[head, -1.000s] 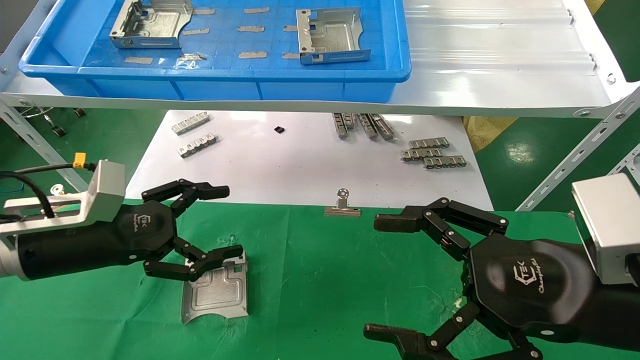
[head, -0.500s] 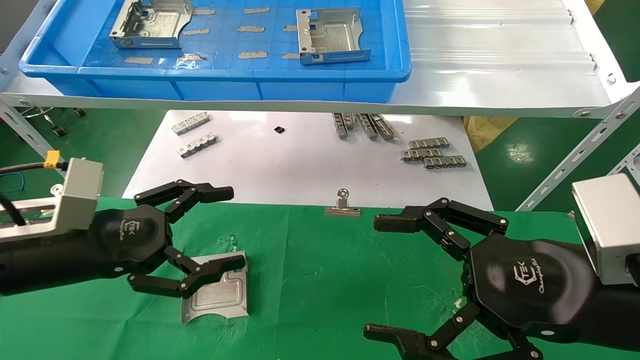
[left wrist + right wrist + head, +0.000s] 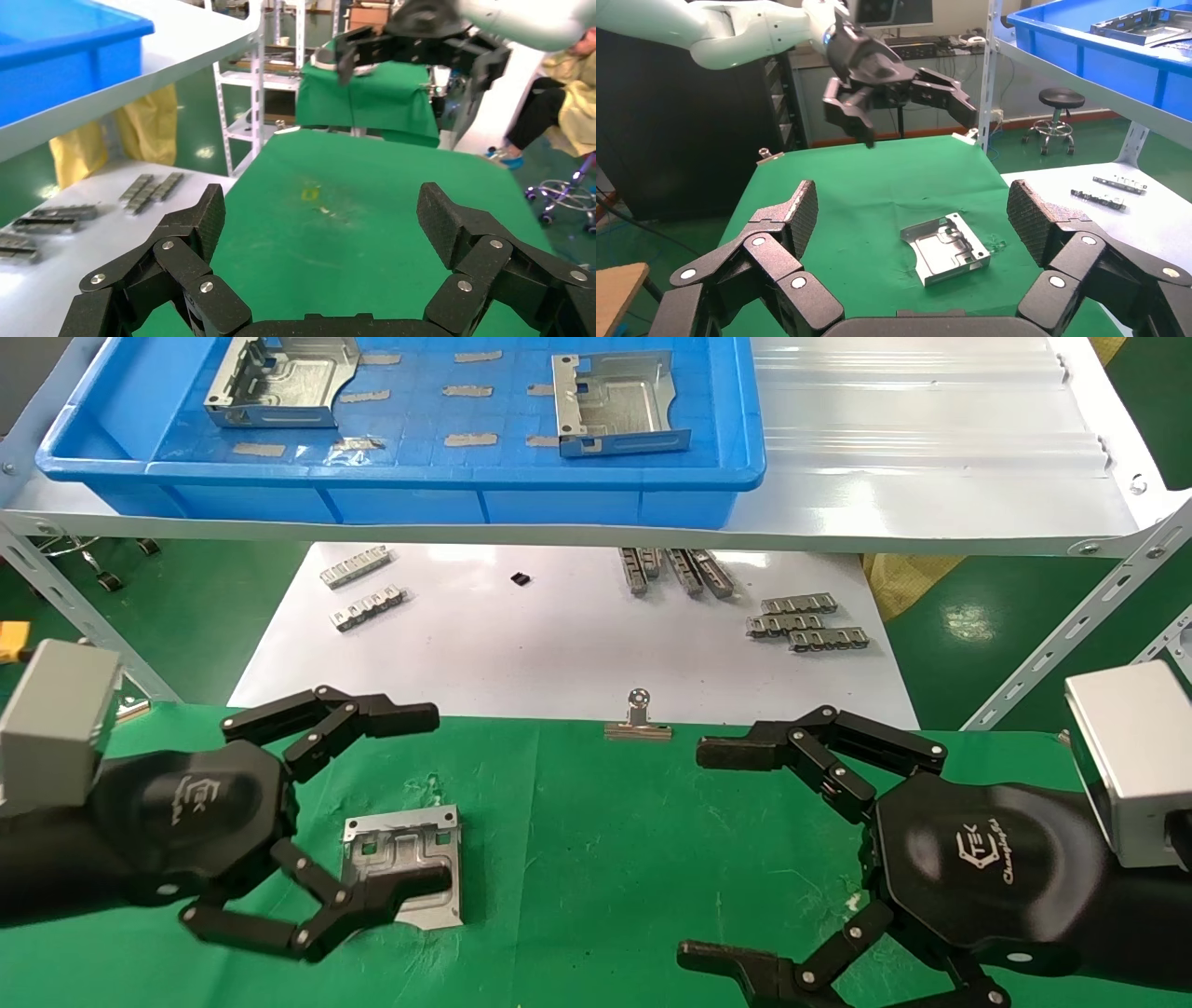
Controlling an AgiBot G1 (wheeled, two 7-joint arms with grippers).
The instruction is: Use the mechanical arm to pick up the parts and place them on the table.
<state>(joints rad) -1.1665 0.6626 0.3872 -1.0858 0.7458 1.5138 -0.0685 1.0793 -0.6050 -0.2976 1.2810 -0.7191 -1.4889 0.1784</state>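
One silvery bracket (image 3: 410, 859) lies flat on the green table cloth (image 3: 605, 840); it also shows in the right wrist view (image 3: 945, 247). Two more brackets (image 3: 279, 379) (image 3: 615, 402) lie in the blue tray (image 3: 447, 477). My left gripper (image 3: 428, 798) is open and empty, raised above the cloth to the left of the bracket; its lower finger crosses the bracket's near edge in the head view. In its own view the left gripper (image 3: 321, 221) shows only cloth and a yellow mark (image 3: 310, 192) between its fingers. My right gripper (image 3: 705, 852) is open and empty at the right.
The blue tray stands on a white metal shelf (image 3: 931, 449) above the far side. A white sheet (image 3: 559, 645) behind the cloth carries grey notched strips (image 3: 805, 621). A silver binder clip (image 3: 638, 724) sits at the cloth's far edge. Shelf legs (image 3: 1071, 626) slant at the right.
My left gripper has risen and drawn back toward me, still open, uncovering the bracket's far rim. The bracket stays on the cloth. The right arm has not moved.
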